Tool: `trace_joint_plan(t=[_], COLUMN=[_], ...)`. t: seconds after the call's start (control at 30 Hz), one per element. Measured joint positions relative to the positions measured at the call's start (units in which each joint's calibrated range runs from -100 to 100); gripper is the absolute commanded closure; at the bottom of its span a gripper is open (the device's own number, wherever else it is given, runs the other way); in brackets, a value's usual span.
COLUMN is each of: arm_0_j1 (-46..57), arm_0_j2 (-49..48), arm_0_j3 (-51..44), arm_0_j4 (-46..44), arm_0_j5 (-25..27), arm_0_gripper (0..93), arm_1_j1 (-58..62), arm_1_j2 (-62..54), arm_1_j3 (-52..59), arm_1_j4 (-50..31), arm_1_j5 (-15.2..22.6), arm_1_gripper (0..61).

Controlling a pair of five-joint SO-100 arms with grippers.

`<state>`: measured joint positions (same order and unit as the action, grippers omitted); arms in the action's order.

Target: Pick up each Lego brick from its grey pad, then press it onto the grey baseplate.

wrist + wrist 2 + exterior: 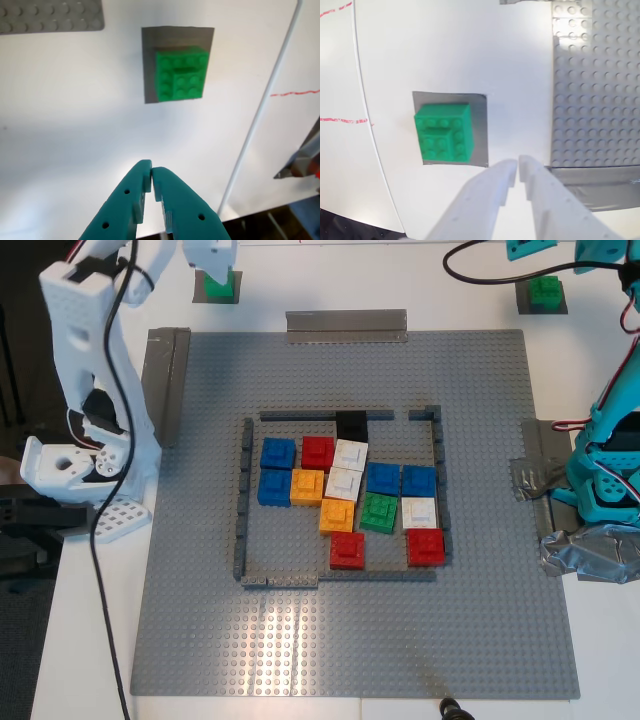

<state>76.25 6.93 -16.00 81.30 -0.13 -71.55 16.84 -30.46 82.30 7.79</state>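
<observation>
A white bench (60, 640) carries the large grey baseplate (350, 640), which fills most of the exterior view. Inside its low dark frame (241, 500) sits a cluster of blue, red, orange and white bricks with one green brick (378, 512) among them. At the exterior view's top left, a green brick (218, 284) rests on its grey pad (196, 296), half hidden under the white arm (95, 390); only the second wrist view shows this brick whole, square on the pad beside the baseplate's corner. At the top right, another green brick (545, 290) sits on a pad (527, 306) under the teal arm (610, 460); the first wrist view shows it fully. My second tool (517, 172), white, hangs above the bench just short of its pad, tips nearly together, holding nothing. My first tool (151, 176), teal, hangs likewise, well short of its pad, tips touching.
</observation>
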Motion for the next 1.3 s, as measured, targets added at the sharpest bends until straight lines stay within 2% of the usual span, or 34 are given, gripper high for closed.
trace_joint_plan(t=[0.3,0.43,0.6,0.93,1.3], arm_0_j1=[0.67,0.67,0.89,0.15,-2.44], arm_0_j2=[1.01,1.69,2.70,9.13,9.47], arm_0_j3=[0.00,0.00,0.78,0.98,1.07], arm_0_j4=[-2.26,-2.26,-2.26,-7.65,-11.39], arm_0_j5=[1.52,3.50,4.23,4.34,4.44], arm_0_gripper=[81.9,75.4,75.2,75.2,75.2], arm_1_j1=[-4.18,-5.73,-6.00,-6.09,-6.09], arm_1_j2=[5.53,10.19,13.64,17.27,18.83], arm_1_j3=[-7.06,-11.80,-12.77,-14.51,-14.70], arm_1_j4=[-3.86,-4.02,-3.86,-6.28,-6.60], arm_1_j5=[-0.49,-0.49,-0.05,-0.05,-0.05], arm_1_gripper=[60.9,48.9,43.7,43.5,44.5])
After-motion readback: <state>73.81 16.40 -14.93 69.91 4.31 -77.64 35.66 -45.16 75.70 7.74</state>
